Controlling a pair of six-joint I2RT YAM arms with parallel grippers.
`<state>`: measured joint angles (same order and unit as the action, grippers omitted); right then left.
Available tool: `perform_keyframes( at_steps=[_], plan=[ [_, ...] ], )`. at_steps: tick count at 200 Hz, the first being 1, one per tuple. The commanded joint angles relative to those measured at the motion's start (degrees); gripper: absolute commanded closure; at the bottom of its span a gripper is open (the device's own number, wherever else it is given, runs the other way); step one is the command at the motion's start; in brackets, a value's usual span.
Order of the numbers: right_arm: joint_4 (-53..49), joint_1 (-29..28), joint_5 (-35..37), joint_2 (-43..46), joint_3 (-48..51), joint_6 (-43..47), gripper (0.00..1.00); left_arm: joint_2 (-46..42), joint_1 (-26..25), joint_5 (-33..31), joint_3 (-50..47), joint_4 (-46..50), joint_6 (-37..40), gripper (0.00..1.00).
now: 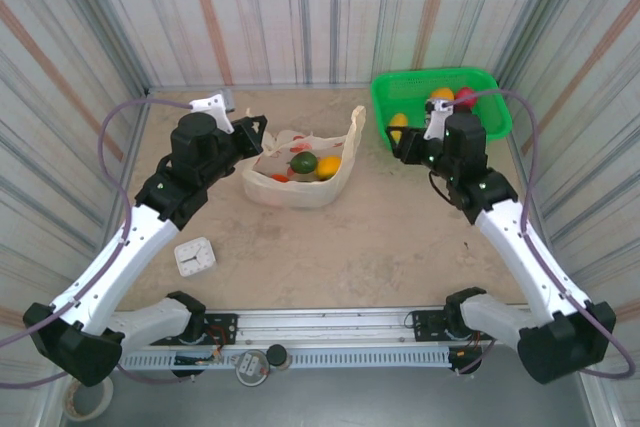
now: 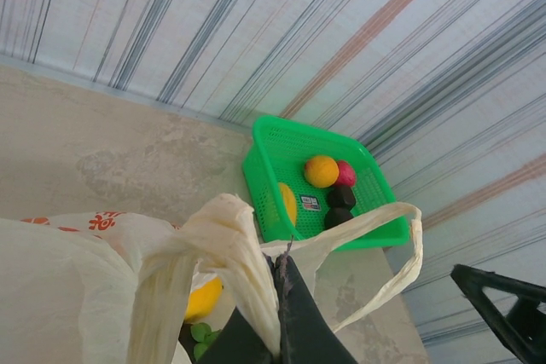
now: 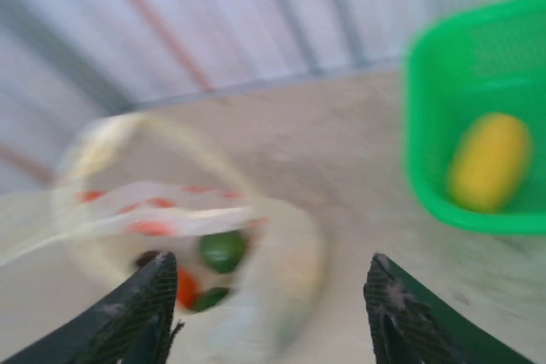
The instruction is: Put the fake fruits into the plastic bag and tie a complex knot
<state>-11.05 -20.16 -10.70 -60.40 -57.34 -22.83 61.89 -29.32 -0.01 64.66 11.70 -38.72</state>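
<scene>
Left gripper [image 1: 256, 137] is shut at the bag's [image 1: 300, 189] left rim, with a handle [image 2: 226, 245] draped over one finger [image 2: 294, 317]. Right gripper [image 3: 273, 296] gapes empty between bag and basket [image 1: 492, 115].

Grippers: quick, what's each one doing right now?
Left gripper: shut, plastic bag rim hooked on it.
Right gripper: open, holding nothing.

Your left arm [image 1: 130, 237] reaches to the left rim of the thin translucent cream-yellow plastic bag [image 1: 300, 192], left gripper [image 2: 371, 270] shut with bag film draped over one finger [image 2: 299, 330]. Your right gripper [image 3: 269, 266] hangs right of the bag, jaws apart, empty.
</scene>
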Motion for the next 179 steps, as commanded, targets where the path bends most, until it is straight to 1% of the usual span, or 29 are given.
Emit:
perform_keyframes(
  at_steps=[1,9,28,47,58,67,72,89,94,99,111,116,126,144,163,179],
  plan=[
    [9.4,-4.9,-8.2,-0.8,1.3,7.0,0.33,0.0,0.5,0.3,-0.9,-1.2,0.2,1.0],
    [9.7,-5.5,-9.7,-2.5,-0.1,5.1,0.31,-0.1,0.6,0.3,-0.9,-1.3,0.2,1.0],
    [10.6,-6.7,-12.2,-7.8,-4.0,1.3,0.3,-0.2,0.8,0.3,-1.0,-1.3,0.2,1.0],
    [10.6,-7.7,-10.2,-13.4,-7.5,-0.4,0.31,-0.3,1.1,0.4,-1.0,-1.4,0.3,1.0],
    [9.4,-7.8,-8.1,-16.5,-10.1,-1.3,0.34,-0.4,1.0,0.3,-1.0,-1.4,0.4,1.0],
    [9.3,-7.8,-7.6,-18.7,-12.0,-1.8,0.39,-0.4,1.1,0.2,-1.0,-1.4,0.5,1.0],
    [9.0,-7.8,-7.3,-19.7,-13.1,-1.9,0.43,-0.4,1.1,0.3,-1.0,-1.4,0.5,1.0],
    [7.5,-7.6,-6.3,-22.0,-17.3,-2.0,0.67,-0.5,1.1,0.8,-1.0,-1.6,0.5,1.0],
    [7.2,-7.5,-6.0,-22.0,-18.3,-1.8,0.72,-0.6,1.1,0.8,-0.9,-1.6,0.6,1.0],
    [6.7,-7.4,-5.5,-22.0,-19.1,-1.6,0.75,-0.6,1.1,0.9,-0.9,-1.6,0.6,1.0],
    [6.7,-6.8,-4.3,-21.0,-20.1,-1.5,0.78,-1.1,1.2,0.6,-0.5,-1.7,0.5,1.0],
    [7.1,-6.4,-4.6,-20.5,-20.2,-1.5,0.8,-1.4,1.2,0.5,-0.5,-1.9,0.5,1.0],
    [6.7,-5.6,-5.9,-19.7,-21.5,-1.2,0.87,-2.1,1.2,0.2,-0.5,-2.7,0.6,1.0],
    [2.0,-4.8,-7.3,-19.1,-26.6,0.0,1.0,-3.2,1.2,0.4,0.8,-3.1,0.8,1.0],
    [-0.8,-3.8,-9.3,-18.2,-30.6,0.4,1.0,-3.4,1.2,0.7,4.3,-1.2,1.0,1.0],
    [-3.3,-3.1,-10.1,-17.3,-32.8,1.2,1.0,-4.0,1.2,-0.1,5.3,-1.4,0.5,1.0]
  ],
)
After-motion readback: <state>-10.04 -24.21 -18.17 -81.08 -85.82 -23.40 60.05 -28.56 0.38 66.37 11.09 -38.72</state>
